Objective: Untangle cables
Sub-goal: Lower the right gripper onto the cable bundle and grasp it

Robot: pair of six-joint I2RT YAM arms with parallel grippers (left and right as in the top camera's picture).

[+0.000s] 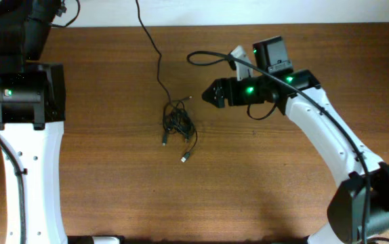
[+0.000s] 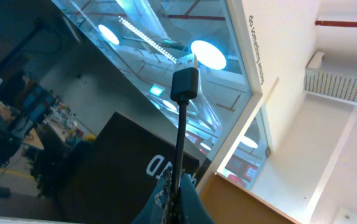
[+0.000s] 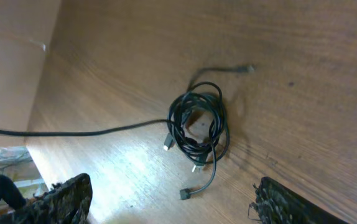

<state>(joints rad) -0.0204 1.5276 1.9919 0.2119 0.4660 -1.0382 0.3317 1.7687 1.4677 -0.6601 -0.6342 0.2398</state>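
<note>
Plug (image 2: 185, 84) up high in the left wrist view, its cord (image 2: 180, 143) clamped tight by the left gripper (image 2: 180, 193). Centre overhead, the cables (image 1: 178, 125) sit knotted. The right gripper (image 1: 213, 93) hangs wide just beside them. Untangling barely started, I'd say.

In the left wrist view, a line of small dark lettering runs down the white wall (image 2: 278, 37) beside the window, turned on its side; it begins "do something", and the word after that is too small to read surely; lower down, a black panel (image 2: 116, 168) carries large white letters; only a "D" is clear, its neighbours partly hidden.
</note>
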